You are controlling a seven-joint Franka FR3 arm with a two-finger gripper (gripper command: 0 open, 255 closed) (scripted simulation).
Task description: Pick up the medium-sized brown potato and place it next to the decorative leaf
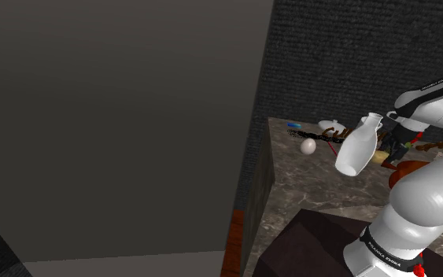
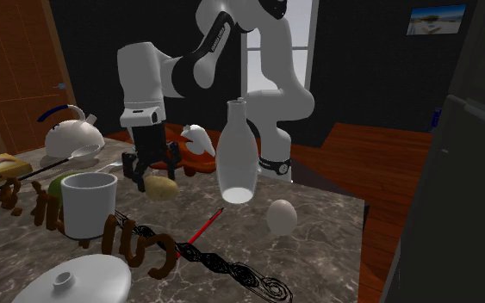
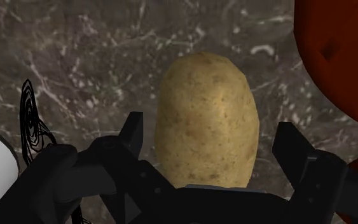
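**Pincer down over the potato, nothing gripped**

We're at the dark marbled table (image 2: 318,225). The black gripper (image 2: 155,175) hangs low at the left-centre of the second exterior view, pointing down at the brown potato (image 2: 161,186). The potato lies on the marble, right under the hand.

The wrist view makes it plain. The potato sits lengthwise between the two fingers (image 3: 135,130), and they stand apart, with a thin strip of marble showing on either side of it. So the pincer is spread wide, straddling the potato and not clasping it. An orange-red thing (image 3: 336,57) sits close beside the potato without touching it.

Back in the second exterior view, just above and right of the gripper, towards the arm's base, there's a white leaf shape (image 2: 199,136), pointed at one end. It is near the potato but apart from it.

There's plenty of clutter around. A white mug (image 2: 88,203) stands at the potato's lower left. A tall white bottle (image 2: 234,153) stands upright at the frame's centre, with a white egg (image 2: 281,217) to its lower right. A thin red stick (image 2: 204,227) lies below the bottle. A black wire tangle (image 2: 232,271) and brown curly lettering (image 2: 128,241) run along the bottom. A white kettle (image 2: 71,133) with a blue handle sits at the left.

In the shoulder view the bottle and egg show right of centre, and the white arm (image 1: 424,197) arcs up the right edge.
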